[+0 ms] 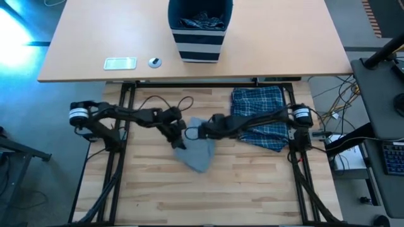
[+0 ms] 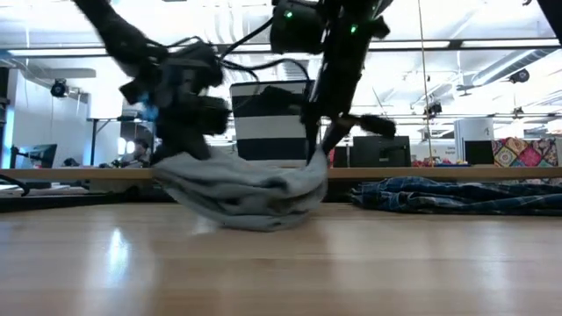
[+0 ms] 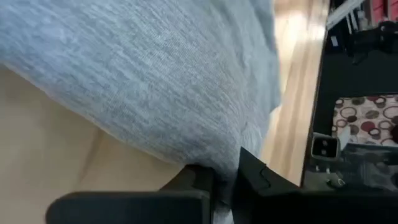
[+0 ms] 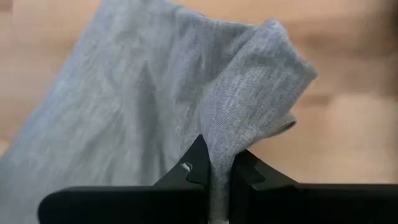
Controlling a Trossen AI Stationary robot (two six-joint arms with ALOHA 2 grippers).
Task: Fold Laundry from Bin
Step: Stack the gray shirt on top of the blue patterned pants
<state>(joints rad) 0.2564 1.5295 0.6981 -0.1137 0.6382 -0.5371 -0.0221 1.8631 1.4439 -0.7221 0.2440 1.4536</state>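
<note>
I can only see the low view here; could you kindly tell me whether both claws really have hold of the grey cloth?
Observer: Yes. The right wrist view shows the right claw shut on a bunched edge of the grey T-shirt.
Operator: And the left one, please?
Observer: The left claw is shut on the shirt's edge as well, the cloth draping away from it.
Operator: Where is the plaid garment relative to the arms?
Observer: From above, the plaid garment lies under the right arm, beside the T-shirt.
Operator: Is anything left in the bin?
Observer: Yes, the bin holds dark crumpled cloth.
</note>
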